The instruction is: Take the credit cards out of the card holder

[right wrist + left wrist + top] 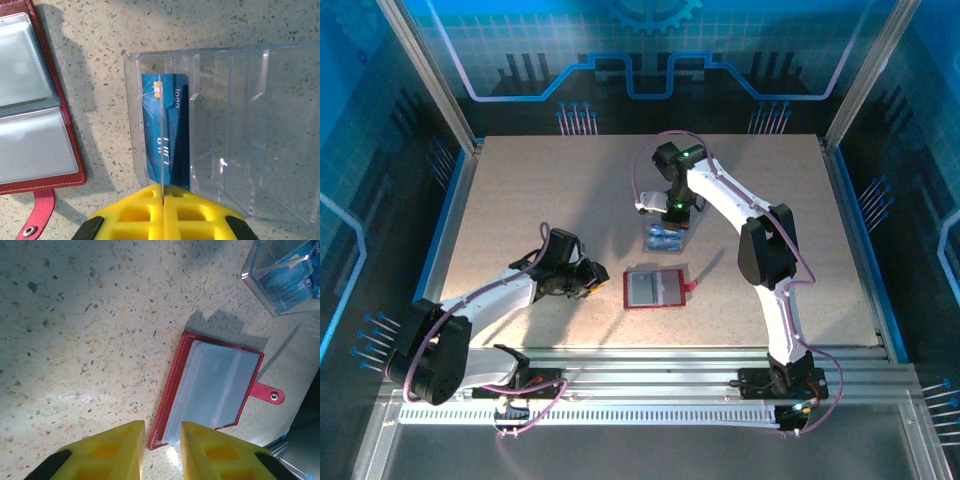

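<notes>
The red card holder (652, 288) lies open on the table, its greyish pockets (215, 385) facing up and its tab (267, 393) pointing right. My left gripper (595, 280) is at its left edge. Those yellow jaws (163, 432) stand a little apart, with the holder's near corner showing in the gap. My right gripper (672, 212) hangs over a clear box (665, 240). It (163, 189) is shut on a thin credit card (162, 130), seen edge-on over the box's left slot. A blue credit card (175, 135) stands in that slot.
The clear box (240, 125) has several upright dividers and stands just behind the card holder (30, 135). Blue walls and metal posts ring the speckled table (520, 200). A metal rail (650, 365) runs along the near edge.
</notes>
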You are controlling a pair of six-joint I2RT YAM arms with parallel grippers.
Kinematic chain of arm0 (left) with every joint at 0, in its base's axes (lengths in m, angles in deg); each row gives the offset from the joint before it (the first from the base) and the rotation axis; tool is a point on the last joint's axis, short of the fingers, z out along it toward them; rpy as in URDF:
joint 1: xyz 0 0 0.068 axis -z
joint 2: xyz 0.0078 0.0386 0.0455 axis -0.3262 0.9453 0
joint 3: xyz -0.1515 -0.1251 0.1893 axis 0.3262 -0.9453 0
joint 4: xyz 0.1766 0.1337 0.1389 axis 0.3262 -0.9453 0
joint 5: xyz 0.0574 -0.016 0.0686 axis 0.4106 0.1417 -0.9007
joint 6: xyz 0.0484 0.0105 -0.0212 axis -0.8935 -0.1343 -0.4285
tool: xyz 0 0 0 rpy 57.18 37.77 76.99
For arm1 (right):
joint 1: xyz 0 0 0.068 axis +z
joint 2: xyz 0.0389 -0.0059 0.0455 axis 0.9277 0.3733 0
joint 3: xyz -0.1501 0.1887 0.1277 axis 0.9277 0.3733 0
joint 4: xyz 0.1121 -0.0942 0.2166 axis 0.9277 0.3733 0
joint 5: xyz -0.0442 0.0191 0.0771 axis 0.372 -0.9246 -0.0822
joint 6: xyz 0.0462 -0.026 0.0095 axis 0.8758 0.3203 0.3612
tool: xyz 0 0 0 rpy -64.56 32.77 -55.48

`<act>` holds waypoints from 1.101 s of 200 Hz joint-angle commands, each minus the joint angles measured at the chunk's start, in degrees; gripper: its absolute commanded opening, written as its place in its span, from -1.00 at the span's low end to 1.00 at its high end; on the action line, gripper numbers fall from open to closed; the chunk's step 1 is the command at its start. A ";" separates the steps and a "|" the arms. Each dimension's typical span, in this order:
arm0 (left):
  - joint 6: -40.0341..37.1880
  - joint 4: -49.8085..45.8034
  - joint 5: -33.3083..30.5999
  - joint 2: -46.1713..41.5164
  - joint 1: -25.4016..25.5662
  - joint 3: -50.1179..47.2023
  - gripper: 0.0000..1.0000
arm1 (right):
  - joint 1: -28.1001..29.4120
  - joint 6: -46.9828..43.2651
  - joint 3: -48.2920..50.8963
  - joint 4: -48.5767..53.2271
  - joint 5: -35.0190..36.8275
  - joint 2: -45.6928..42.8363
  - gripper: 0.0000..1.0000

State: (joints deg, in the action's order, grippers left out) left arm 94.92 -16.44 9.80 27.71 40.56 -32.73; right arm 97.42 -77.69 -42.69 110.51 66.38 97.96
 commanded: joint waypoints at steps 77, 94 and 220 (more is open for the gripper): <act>-0.24 0.41 -0.11 -0.22 -0.60 -1.09 -0.48 | 0.65 -0.52 2.27 1.78 -1.25 1.34 -0.86; -0.27 0.42 -0.03 -0.13 -0.62 -1.17 -0.48 | 0.53 -0.36 2.18 1.70 -1.16 1.25 -0.84; 0.02 1.43 0.93 0.04 -0.71 -0.65 -0.47 | 0.59 3.00 3.14 0.28 -1.07 -2.46 -0.62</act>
State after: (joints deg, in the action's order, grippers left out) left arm 94.95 -16.11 9.84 27.71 40.52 -32.95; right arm 97.64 -76.51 -40.99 110.72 66.40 98.05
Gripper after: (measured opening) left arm 0.263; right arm 0.191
